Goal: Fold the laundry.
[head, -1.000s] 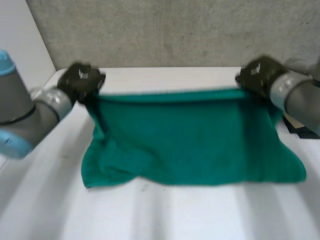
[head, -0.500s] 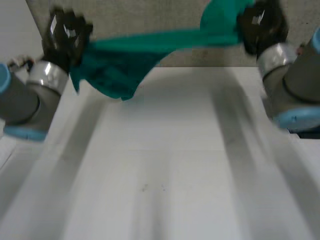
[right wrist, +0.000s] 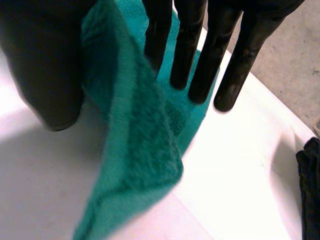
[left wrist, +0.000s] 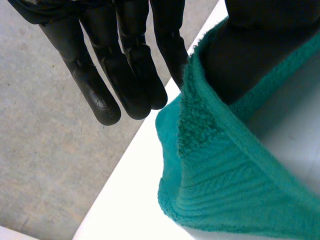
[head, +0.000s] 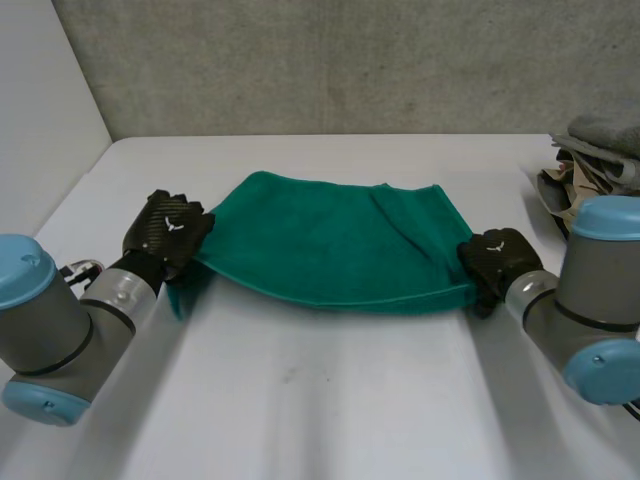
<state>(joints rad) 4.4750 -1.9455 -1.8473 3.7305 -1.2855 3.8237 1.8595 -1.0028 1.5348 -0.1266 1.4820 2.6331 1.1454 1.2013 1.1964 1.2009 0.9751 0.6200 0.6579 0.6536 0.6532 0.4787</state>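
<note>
Between the two hands, on the white table (head: 330, 410), we see the green towel (head: 330, 240) lying spread out. At its near left corner the left hand (head: 168, 232) pinches the hem between straight fingers (left wrist: 125, 65) and thumb. At the near right corner the right hand (head: 497, 260) does likewise, with the edge nipped and lifted between thumb (right wrist: 45, 65) and straight fingers. Beyond the right hand we note a pile of clothes (head: 598, 150).

Towel (head: 330, 240) was green terry cloth, matt and nubbly with a ribbed hem; fingers (left wrist: 100, 95) of the left hand (head: 170, 228) looked like smooth black plastic with a dull sheen, its back carbon-weave; table (head: 330, 400) was smooth white, faintly glossy; wall (head: 350, 60) was rough grey concrete.
</note>
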